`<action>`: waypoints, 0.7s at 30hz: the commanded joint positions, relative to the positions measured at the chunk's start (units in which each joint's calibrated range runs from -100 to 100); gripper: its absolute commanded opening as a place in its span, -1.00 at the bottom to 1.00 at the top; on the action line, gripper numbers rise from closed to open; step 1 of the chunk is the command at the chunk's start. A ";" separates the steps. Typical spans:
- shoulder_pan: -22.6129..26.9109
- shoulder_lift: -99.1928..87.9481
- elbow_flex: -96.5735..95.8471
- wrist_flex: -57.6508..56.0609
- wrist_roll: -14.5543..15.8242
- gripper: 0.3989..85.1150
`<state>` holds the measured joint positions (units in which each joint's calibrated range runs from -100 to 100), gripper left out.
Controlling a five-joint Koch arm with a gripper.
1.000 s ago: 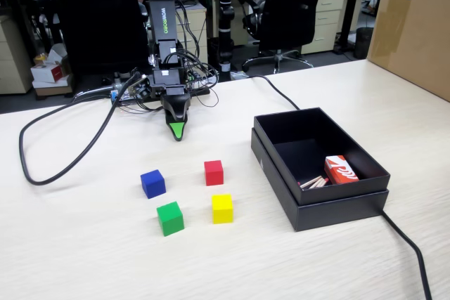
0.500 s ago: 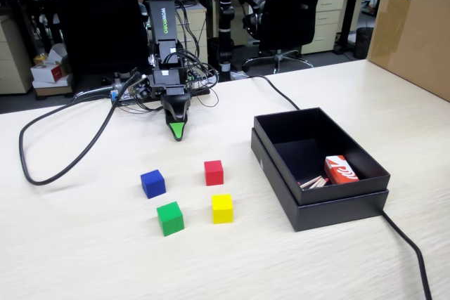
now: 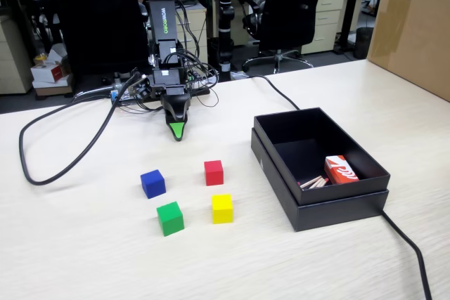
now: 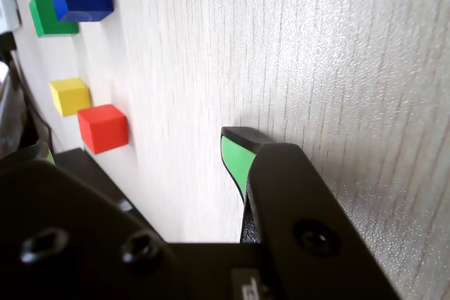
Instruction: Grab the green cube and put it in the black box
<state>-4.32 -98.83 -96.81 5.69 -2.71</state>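
Observation:
The green cube (image 3: 170,218) sits on the pale table at the front left of a group of cubes; the wrist view shows the green cube (image 4: 49,17) at the top left, partly behind a blue one. The black box (image 3: 320,209) lies on the right, its low walls open upward. My gripper (image 3: 178,131) hangs tip-down just above the table behind the cubes, well away from the green cube. In the wrist view my gripper (image 4: 140,152) is open, with bare table between its green-padded fingertips (image 4: 235,159) and nothing held.
Blue (image 3: 152,183), red (image 3: 214,172) and yellow (image 3: 222,209) cubes stand beside the green one. A red packet (image 3: 340,170) and thin sticks lie inside the box. A brown carton (image 3: 415,26) stands at the back right. Black cables (image 3: 63,145) cross the table.

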 commanded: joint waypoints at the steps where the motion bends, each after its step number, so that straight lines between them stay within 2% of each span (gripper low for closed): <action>1: 0.00 0.56 -0.38 -2.28 0.00 0.13; 18: 0.39 0.67 1.25 -2.36 0.05 0.12; 21: -0.10 0.79 6.23 -7.89 0.00 0.12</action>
<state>-4.18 -98.83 -94.89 4.07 -2.71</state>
